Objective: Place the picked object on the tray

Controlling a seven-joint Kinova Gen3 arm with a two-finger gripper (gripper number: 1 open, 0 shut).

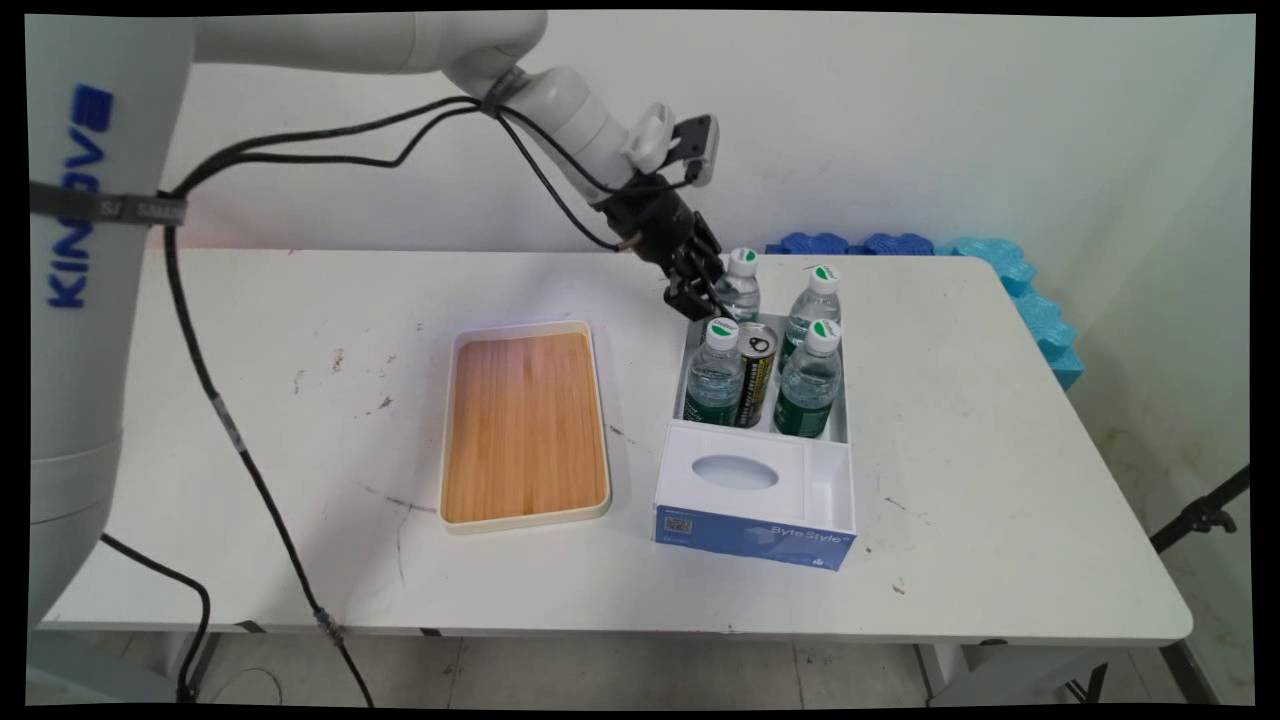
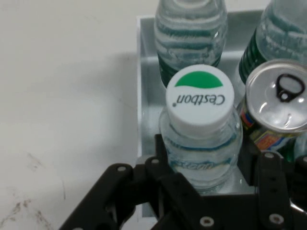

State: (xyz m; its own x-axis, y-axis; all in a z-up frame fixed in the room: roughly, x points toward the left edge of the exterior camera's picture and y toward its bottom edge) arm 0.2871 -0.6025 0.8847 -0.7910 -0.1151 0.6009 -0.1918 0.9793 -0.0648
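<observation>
At the back left corner of the white box [image 1: 826, 480], a Cestbon water bottle [image 2: 199, 103] is pinched below its cap by the fingers [image 2: 162, 155] of the gripper [image 2: 201, 163], near a drink can [image 2: 278, 100].

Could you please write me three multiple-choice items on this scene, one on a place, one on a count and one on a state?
1. In the main view, where does the wooden tray lie relative to the white box?
A. To its left
B. To its right
C. Behind it, against the wall

2. How many water bottles stand in the box?
A. Two
B. Four
C. Six

3. What state is the drink can in?
A. Lying on its side
B. Crushed flat
C. Upright, with its pull tab unlifted

Answers:
1: A, as the wooden tray lies on the table to the left of the white box.
2: B, as four white caps show on the water bottles around the can.
3: C, as the drink can shows a whole top with the tab flat.
</observation>
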